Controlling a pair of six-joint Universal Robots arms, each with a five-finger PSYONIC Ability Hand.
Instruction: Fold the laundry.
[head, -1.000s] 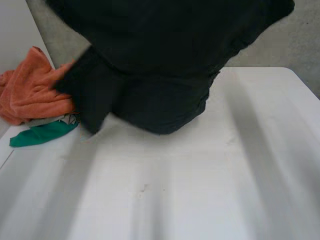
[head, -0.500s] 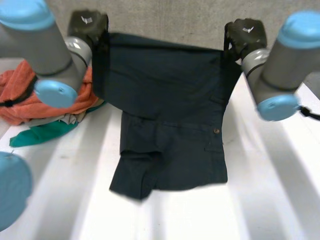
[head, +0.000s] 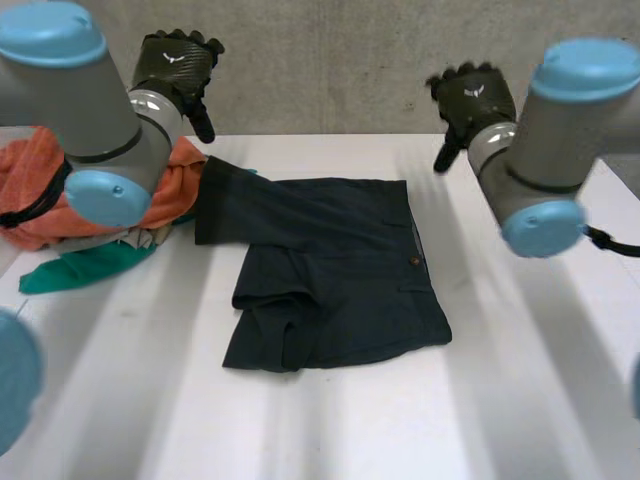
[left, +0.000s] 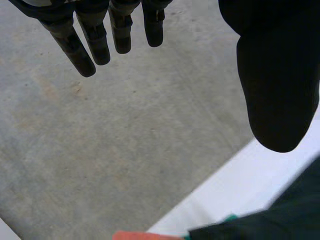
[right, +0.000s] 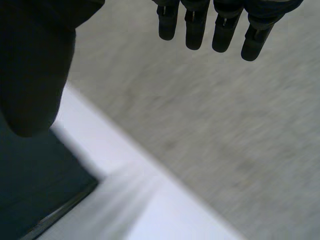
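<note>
Dark navy shorts (head: 335, 270) lie flat on the white table (head: 520, 400), with one part reaching left toward the laundry pile. My left hand (head: 175, 65) hovers above the table's far left, fingers (left: 95, 40) straight, open and holding nothing. My right hand (head: 470, 100) hangs above the far right, just past the shorts' far right corner, fingers (right: 195, 25) straight and empty. An edge of the shorts (left: 285, 220) lies below my left hand's thumb. Their corner (right: 35, 195) lies under my right hand's thumb.
A heap of orange cloth (head: 50, 195) sits at the table's left edge, with a green garment (head: 85, 268) in front of it. A grey wall (head: 330, 60) runs behind the table's far edge. My arms flank the shorts on both sides.
Both hands held the shorts up by their top corners. They have let go and opened, and the shorts now lie flat on the table.
</note>
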